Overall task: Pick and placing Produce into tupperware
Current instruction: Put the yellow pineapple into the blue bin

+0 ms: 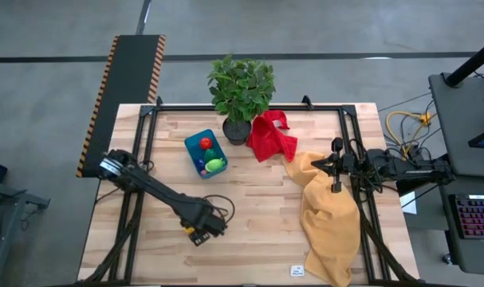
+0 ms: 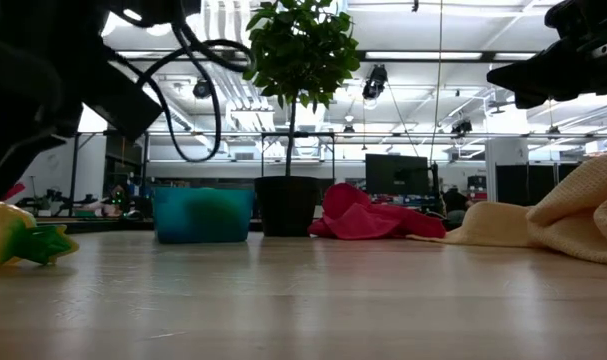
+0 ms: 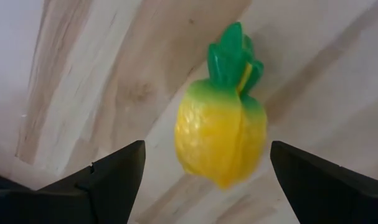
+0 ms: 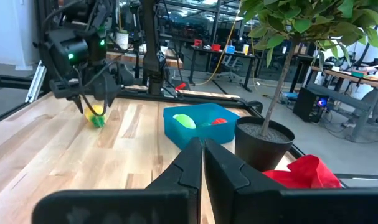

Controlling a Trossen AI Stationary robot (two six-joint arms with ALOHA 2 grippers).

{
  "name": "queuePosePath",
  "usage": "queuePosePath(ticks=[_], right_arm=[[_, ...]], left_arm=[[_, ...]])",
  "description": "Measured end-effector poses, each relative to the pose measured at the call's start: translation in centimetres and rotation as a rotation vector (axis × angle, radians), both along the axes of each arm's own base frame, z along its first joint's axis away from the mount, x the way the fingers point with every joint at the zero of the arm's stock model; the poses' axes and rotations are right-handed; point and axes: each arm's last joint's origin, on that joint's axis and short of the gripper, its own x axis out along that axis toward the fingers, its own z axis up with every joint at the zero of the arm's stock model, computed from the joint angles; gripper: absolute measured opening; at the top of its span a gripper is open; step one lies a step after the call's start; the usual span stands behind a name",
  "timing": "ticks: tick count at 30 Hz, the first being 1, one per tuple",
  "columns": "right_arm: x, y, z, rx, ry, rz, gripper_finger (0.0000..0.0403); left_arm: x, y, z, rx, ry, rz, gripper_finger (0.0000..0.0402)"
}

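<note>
Left tool [image 1: 200, 231] low over table [image 1: 249, 215]; blue tupperware [image 1: 196, 146] holds red and green produce [image 1: 211, 155].

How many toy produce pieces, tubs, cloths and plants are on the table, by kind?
Toy produce: about 6, a yellow pineapple on the wood, red, dark green, light green, blue and pink pieces in the tub
Blue tub: 1
Cloths: 2, red and tan
Potted plant: 1
Total: about 10

**Bright overhead light, soft close-ups**

We see the worktop [image 1: 249, 199] evenly lit from above, with only faint shadows. In the low view, ceiling strip lights [image 2: 283, 20] glare white and leave the arms as dark silhouettes. The toy pineapple [image 3: 221, 134] looks soft and blurred in the left wrist view, and the near worktop blurs in the low view.
</note>
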Motion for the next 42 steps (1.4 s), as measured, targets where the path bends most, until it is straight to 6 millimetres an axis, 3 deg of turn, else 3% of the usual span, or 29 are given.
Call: queuePosePath(ticks=[9,19,34,42], right_arm=[[0.0,0.0,0.0,0.000,0.000,0.000,0.0009],[0.0,0.0,0.0,0.000,0.001,0.000,0.0009],[0.0,0.0,0.0,-0.001,0.001,0.000,0.0009],[0.0,0.0,0.0,-0.001,0.001,0.000,0.0009]], left_arm=[[0.3,-0.1,-1.7,0.036,0.036,-0.042,0.0329],[0.4,0.0,-2.0,0.054,0.029,-0.096,0.0325],[0.3,0.1,-1.9,0.065,0.026,-0.126,0.0211],[0.1,0.3,-0.6,0.076,-0.029,-0.175,0.0190]])
